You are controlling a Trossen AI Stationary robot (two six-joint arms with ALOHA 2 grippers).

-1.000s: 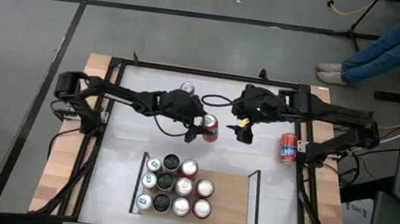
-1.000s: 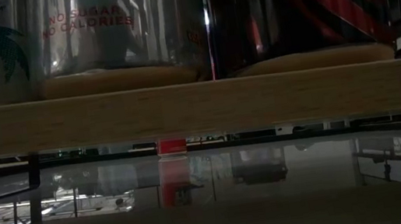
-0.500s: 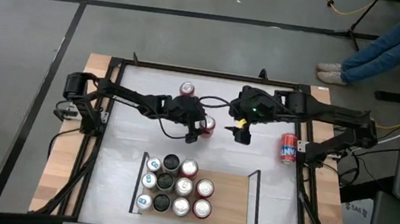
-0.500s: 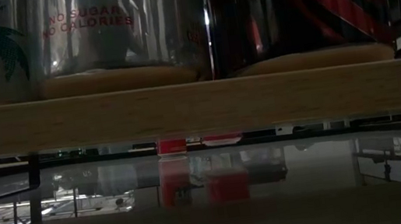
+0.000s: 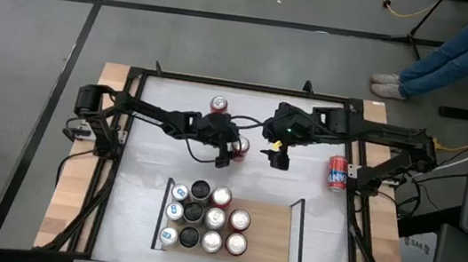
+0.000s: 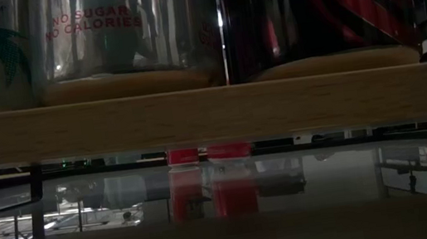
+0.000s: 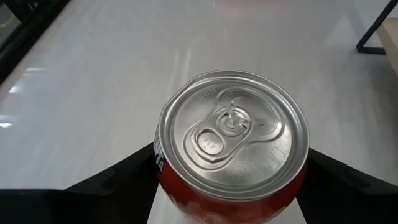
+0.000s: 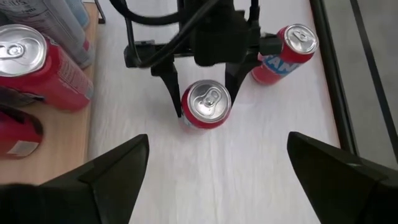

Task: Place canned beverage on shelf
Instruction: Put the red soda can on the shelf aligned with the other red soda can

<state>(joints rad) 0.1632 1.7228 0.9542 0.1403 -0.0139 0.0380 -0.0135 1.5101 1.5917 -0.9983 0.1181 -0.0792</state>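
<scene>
A red can (image 5: 242,146) (image 7: 233,143) stands upright on its base on the white tabletop, mid-table, seen in the low view as the can (image 6: 232,180). My left gripper (image 8: 203,99) reaches in from the table's left, one finger on each side of the can. My right gripper (image 5: 277,161) hovers open just right of the can and above it, with nothing between its fingers. The light-wood shelf (image 5: 270,234) sits near the front edge, with several cans (image 5: 201,216) standing on its left half. My left gripper has its two fingers (image 8: 173,93) close against opposite sides of the can's wall (image 8: 186,115), slanting down from the table's left. Whether they touch the wall I cannot tell. The can stands upright on the table.
A second red can (image 5: 219,104) stands upright toward the far edge. Another red can (image 5: 337,173) lies on its side by the table's right frame. The shelf's right half is bare wood between black rails (image 5: 297,233). A person's legs (image 5: 458,51) show on the floor beyond the far right corner.
My left gripper has come down with the red can. The can was lifted and tilted, and now stands upright on the table beside the far can. My right gripper has drifted a little toward the left, still open.
</scene>
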